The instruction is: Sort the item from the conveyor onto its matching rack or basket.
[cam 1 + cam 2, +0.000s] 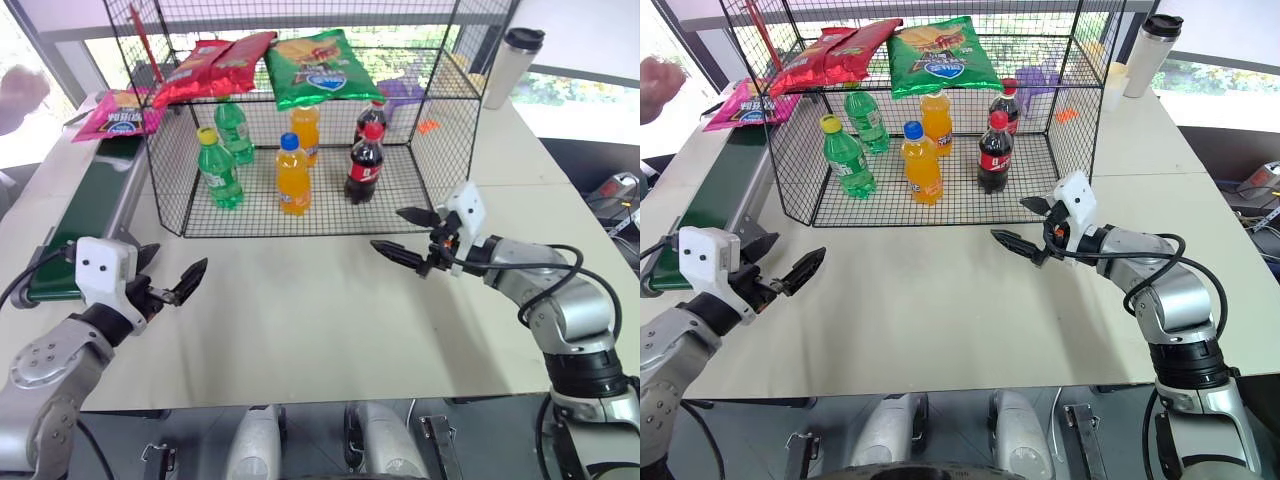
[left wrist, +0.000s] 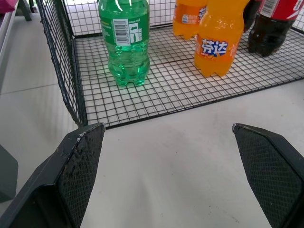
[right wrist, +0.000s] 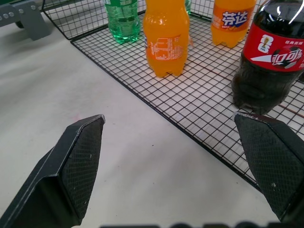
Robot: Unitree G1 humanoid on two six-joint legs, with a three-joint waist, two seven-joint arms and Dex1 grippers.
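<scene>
A white table (image 1: pixel 330 320) carries a large black wire rack (image 1: pixel 180 190) of two tiers, and along the table's left edge runs the dark-green conveyor (image 1: pixel 95 190). On the rack's upper tier lie two red snack bags (image 1: pixel 212 65) and a green snack bag (image 1: pixel 318 68) with a blue oval logo; its lettering is too small to read. The magenta-pink snack bag (image 1: pixel 118 113), white label on its face, rests at the far end of the conveyor, just outside the rack's left wall. On the lower tier stand two green bottles (image 1: pixel 217 168), two orange bottles (image 1: pixel 292 176) whose blue label bears white Chinese characters, and two cola bottles (image 1: pixel 364 165) with red labels in white Chinese script. A white tumbler with a black lid (image 1: pixel 510 66) stands beyond the rack's right corner. Both grippers hover over bare table in front of the rack, well apart: the left gripper (image 1: pixel 170 280) with its fingers spread wide and holding nothing, the right gripper (image 1: pixel 408 235) likewise agape and empty
</scene>
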